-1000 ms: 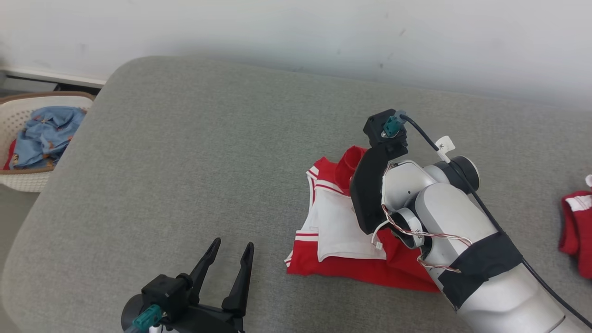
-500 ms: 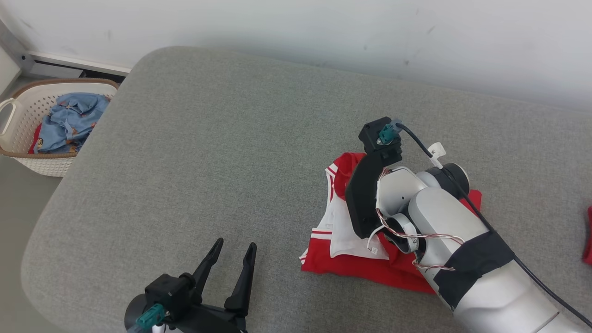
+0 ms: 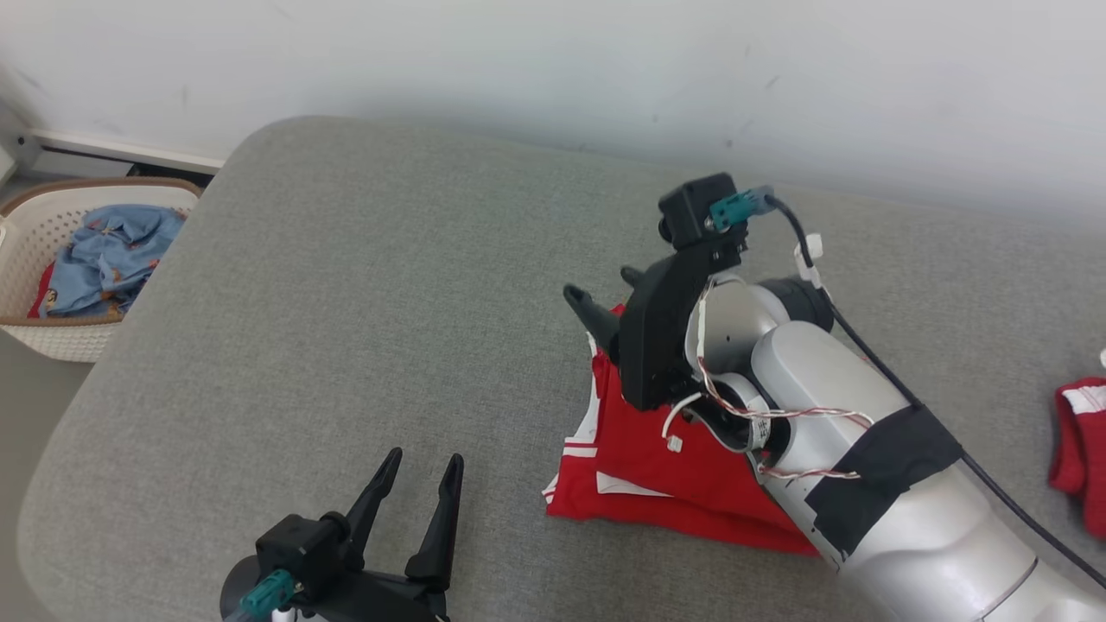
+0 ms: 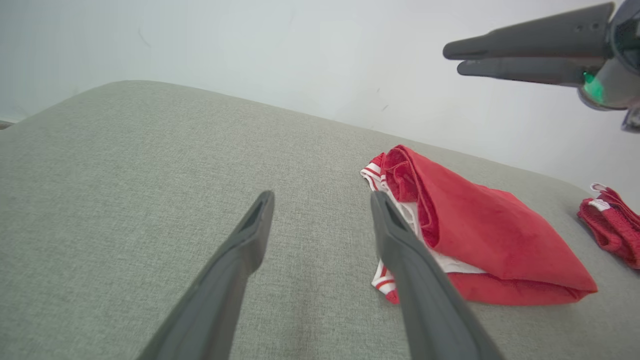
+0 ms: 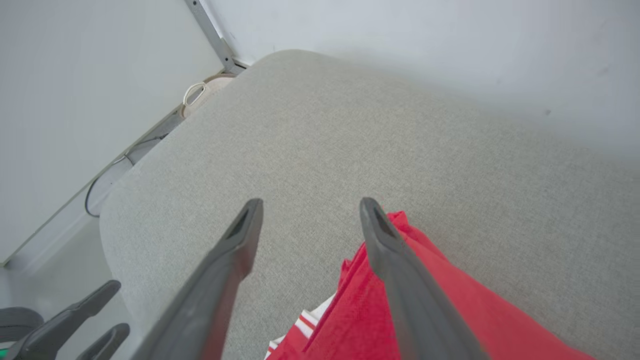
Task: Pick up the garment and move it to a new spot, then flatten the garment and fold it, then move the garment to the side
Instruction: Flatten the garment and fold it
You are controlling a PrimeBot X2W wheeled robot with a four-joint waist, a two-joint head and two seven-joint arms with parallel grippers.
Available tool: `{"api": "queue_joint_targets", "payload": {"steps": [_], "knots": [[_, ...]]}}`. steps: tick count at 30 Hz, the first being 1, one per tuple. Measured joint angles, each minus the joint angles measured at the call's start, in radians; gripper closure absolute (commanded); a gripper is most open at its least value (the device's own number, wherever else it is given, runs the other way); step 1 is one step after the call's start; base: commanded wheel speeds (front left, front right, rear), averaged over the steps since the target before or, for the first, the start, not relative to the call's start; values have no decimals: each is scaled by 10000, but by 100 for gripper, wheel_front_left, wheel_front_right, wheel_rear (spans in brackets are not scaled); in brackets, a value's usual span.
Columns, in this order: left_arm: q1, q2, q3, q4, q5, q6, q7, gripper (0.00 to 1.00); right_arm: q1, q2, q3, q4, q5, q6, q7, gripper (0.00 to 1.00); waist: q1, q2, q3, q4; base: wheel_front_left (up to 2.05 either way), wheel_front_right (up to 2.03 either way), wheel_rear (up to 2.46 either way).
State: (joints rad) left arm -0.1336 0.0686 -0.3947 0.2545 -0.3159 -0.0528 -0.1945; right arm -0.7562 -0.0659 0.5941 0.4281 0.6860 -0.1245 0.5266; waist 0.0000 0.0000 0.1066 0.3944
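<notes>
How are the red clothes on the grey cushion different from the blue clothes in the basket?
The red garment is red with white stripes; the blue clothes are pale blue with small prints.
The red garment lies folded; the blue clothes are crumpled in a heap.
The red garment rests on the grey cushion; the blue clothes sit inside the white basket beside it.
Both are soft cloth.

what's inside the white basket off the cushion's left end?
A crumpled blue printed cloth lies in the basket, with a bit of red fabric at its edge. Anything beneath them is covered.
</notes>
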Motion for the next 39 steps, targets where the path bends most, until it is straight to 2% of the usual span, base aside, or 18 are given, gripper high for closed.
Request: {"api": "queue_joint_targets", "payload": {"steps": [3, 8, 16, 24, 33, 39], "knots": [[33, 69, 29, 6, 0, 2, -10, 0, -112, 17, -217, -109, 58, 0, -428, 0, 0, 0, -119, -140, 0, 0, 0], [323, 318, 265, -38, -4, 104, -84, 0, 119, 8, -1313, 56, -1106, 0, -951, 0, 0, 0, -304, -483, 0, 0, 0], [677, 591, 416, -385, -2, 263, -100, 0, 2167, -922, -2719, -775, -2322, -2, -2046, 0, 0, 0, -591, -1230, 0, 0, 0], [780, 709, 458, -846, 0, 293, -98, 0, 3952, -667, -3582, -1708, -2894, -2, -2382, 0, 0, 0, -635, -2022, 0, 0, 0], [550, 719, 376, -1089, 65, 339, 8, 0, 4311, -368, -4621, -1910, -3250, -2, -2485, 0, 2, 0, -174, -2385, 0, 0, 0], [416, 823, 587, -1327, 336, 527, -52, 0, 4451, -174, -5127, -2349, -3680, -2, -3285, 0, 1, 0, -50, -2501, 0, 0, 0]]}}
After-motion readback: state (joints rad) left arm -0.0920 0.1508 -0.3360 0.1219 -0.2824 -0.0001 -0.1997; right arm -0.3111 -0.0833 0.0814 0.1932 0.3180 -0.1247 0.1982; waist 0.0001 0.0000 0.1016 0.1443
